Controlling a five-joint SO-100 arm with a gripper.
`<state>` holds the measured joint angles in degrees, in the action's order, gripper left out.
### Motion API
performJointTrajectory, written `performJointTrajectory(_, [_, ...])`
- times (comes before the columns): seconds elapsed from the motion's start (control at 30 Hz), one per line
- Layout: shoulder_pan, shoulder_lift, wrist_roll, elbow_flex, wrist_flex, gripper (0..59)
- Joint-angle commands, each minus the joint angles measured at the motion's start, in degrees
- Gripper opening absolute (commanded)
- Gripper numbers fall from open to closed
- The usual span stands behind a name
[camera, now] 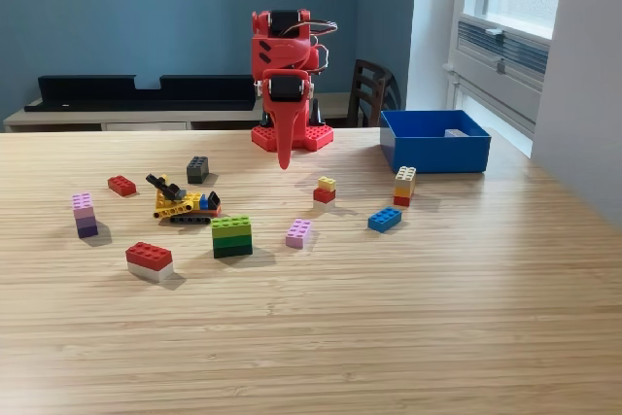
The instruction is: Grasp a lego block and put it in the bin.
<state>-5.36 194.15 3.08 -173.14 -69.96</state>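
We see a red plastic robot arm folded at the far side of a pale wooden table, its gripper pointing down at a slant just above the tabletop with its jaws together and nothing between them. The shallow square blue plastic bin sits on the exterior view's right, near the arm's base, with something pale inside that we cannot make out. Lego pieces lie scattered in front: a small flat red brick, a dark grey brick, a yellow and black toy digger, a pink-and-purple stack, a red-on-white brick, a green stacked block, a pink brick, a yellow, red and white stack, a blue brick, and a cream, orange and red stack just in front of the bin.
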Motion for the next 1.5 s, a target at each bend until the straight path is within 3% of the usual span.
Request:
performJointTrajectory(0.03, [0.88, -0.26, 1.32, 0.18, -0.88, 0.1])
performJointTrajectory(1.07, [1.14, -0.26, 0.09, 0.35, -0.88, 0.1])
performJointTrajectory(1.5, [1.58, -0.44, 1.14, 7.38, -0.88, 0.1])
